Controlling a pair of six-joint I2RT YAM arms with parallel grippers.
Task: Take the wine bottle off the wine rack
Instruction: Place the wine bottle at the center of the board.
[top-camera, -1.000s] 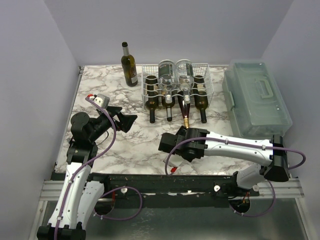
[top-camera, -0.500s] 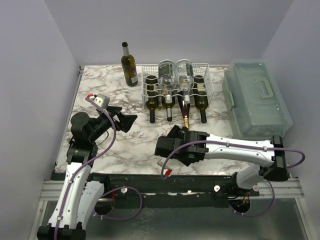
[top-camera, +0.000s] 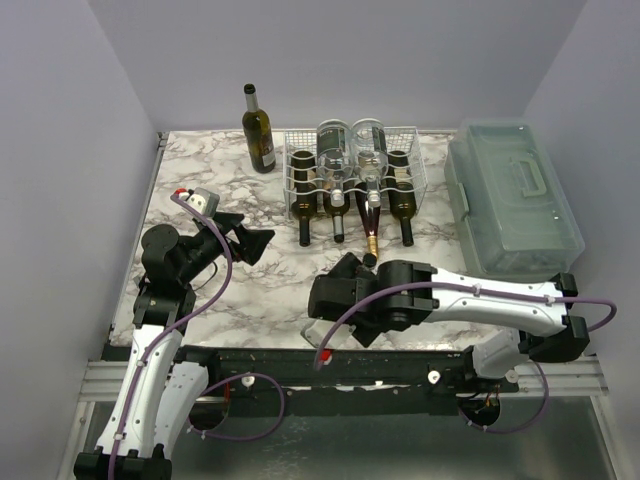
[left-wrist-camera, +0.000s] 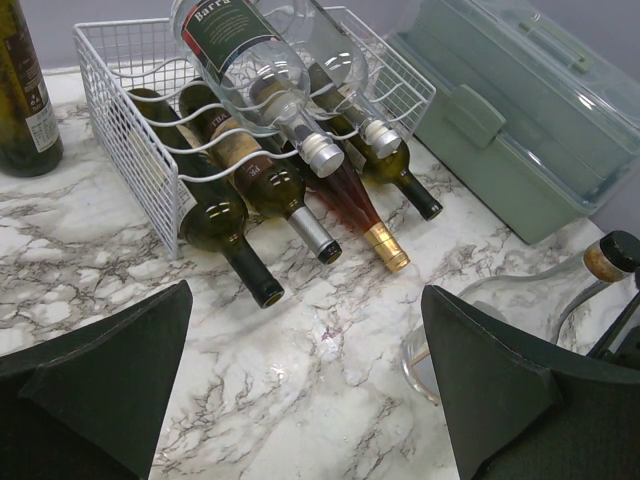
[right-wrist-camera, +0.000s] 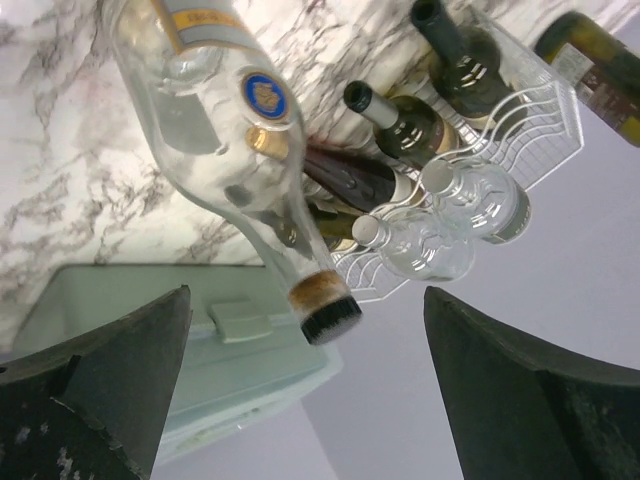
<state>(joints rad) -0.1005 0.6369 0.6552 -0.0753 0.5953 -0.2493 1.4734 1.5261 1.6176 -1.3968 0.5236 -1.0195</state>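
Right fingers are spread wide, one on each side of the clear bottle, and neither looks to be touching the glass, so nothing is gripped there. The bottle is off the rack and down near the front of the desk, just ahead of the rack's lower row, with its dark cap pointing up. It appears to stand upright, though the arm hides most of it from above, so I can't say for sure that it is fully at rest. By my read the lift-off is done and this is the let-go, so the job now is a clean exit. I'd back the wrist out the way the open fingers point, away from the glass, and keep them wide until both tips have passed the body. A sideways swing risks clipping the bottle. Round glass on smooth marble could tip over at a nudge, so go slowly and watch for any rocking first. Mind the gold-capped neck poking out of the lower row, near the clear bottle's cap. A bump there could disturb the rack, which holds two more clear bottles on its upper tier. Left fingers are wide open too, holding nothing and well apart from the action. They are best kept parked there. The green box on the right is no obstacle to a straight retreat.
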